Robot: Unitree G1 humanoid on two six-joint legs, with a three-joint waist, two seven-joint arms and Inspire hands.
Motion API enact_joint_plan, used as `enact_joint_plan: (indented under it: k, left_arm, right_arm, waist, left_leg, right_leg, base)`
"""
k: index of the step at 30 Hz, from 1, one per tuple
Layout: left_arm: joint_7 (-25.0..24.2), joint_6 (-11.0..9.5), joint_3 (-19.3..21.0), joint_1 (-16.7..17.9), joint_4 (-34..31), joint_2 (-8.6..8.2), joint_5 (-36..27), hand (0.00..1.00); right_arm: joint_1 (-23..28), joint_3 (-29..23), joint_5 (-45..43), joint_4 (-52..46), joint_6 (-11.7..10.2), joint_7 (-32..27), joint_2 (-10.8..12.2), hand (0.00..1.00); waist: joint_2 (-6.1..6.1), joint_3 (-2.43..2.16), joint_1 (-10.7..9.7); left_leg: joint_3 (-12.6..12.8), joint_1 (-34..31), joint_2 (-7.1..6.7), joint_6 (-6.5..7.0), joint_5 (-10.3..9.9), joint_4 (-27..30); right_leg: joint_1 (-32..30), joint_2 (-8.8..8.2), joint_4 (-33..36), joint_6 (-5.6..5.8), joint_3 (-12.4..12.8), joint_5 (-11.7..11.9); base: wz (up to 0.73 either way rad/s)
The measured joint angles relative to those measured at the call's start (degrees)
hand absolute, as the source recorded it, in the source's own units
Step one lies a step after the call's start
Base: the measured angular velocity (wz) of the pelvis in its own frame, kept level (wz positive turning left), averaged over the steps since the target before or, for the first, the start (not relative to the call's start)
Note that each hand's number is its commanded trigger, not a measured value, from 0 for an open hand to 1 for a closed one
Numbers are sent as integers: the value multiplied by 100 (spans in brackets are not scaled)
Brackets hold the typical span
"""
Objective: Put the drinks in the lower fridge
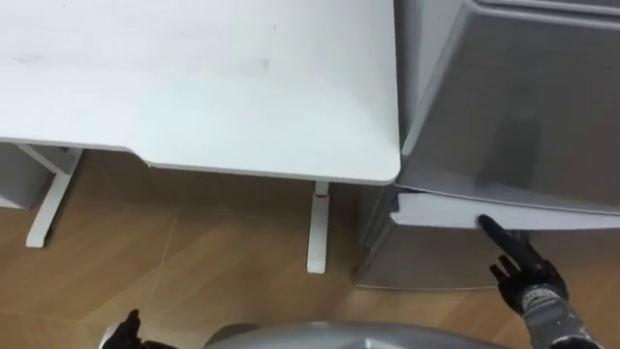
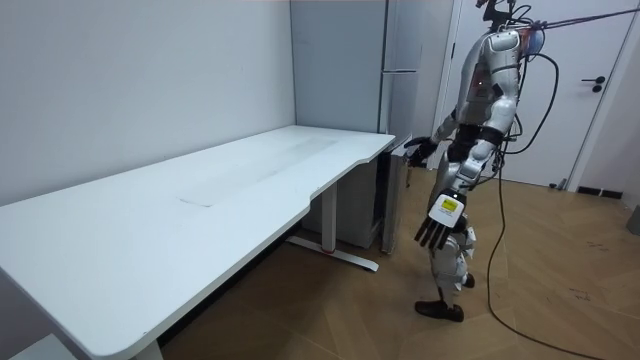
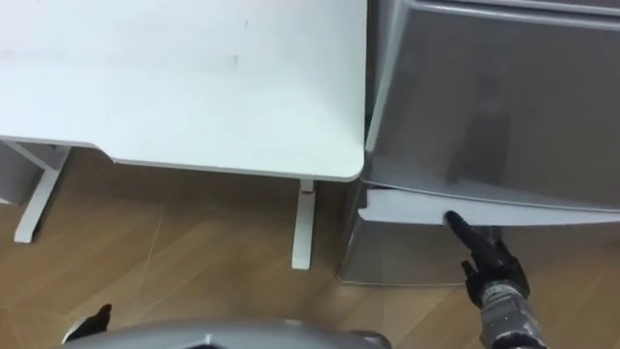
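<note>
In the left eye view we are looking down on the fridge (image 1: 523,116), which is standing at 3 o'clock of the desk (image 1: 194,87). Our right hand (image 1: 525,279) is pointing toward 11 o'clock, fingers stretched and pinching nothing. Its tip is lying at the top edge of the lower door (image 1: 426,260), an edge running 9 to 3.

In the room view our left hand (image 2: 436,233) is hanging spread at our side, and the right one is farther off.

The right eye view is showing the same.

Where the drinks are, we cannot tell.

Stereo down on fridge (image 1: 513,107); room afar.
</note>
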Motion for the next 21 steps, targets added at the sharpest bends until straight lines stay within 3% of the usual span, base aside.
enact_joint_plan:
  k: [6, 13, 21]
  left_arm:
    - [-38, -11, 132, 2, 308, -147, 5, 0]
    - [-143, -6, 133, 76, 566, -193, 11, 0]
    - [-151, -4, 146, 152, 564, -249, 5, 0]
  right_arm:
    - [42, 287, -810, 211, 301, -14, 168, 0]
    - [69, 289, -1100, 215, 323, -14, 179, 0]
    - [70, 519, -1804, 431, 323, -49, 185, 0]
  waist:
    - [-20, 19, 155]
    - [31, 41, 230]
    - [39, 25, 323]
  left_leg:
    - [-70, -6, -26, 2, -2, -7]
    - [-255, -108, -87, 24, -18, 165]
    - [-509, -199, -251, 112, -55, 341]
  right_leg:
    - [27, -6, 5, 1, -58, 0]
    - [99, -23, 5, 40, -230, -51]
    - [217, -103, 33, 128, -512, -103]
  base:
    - [6]
    - [15]
    - [20]
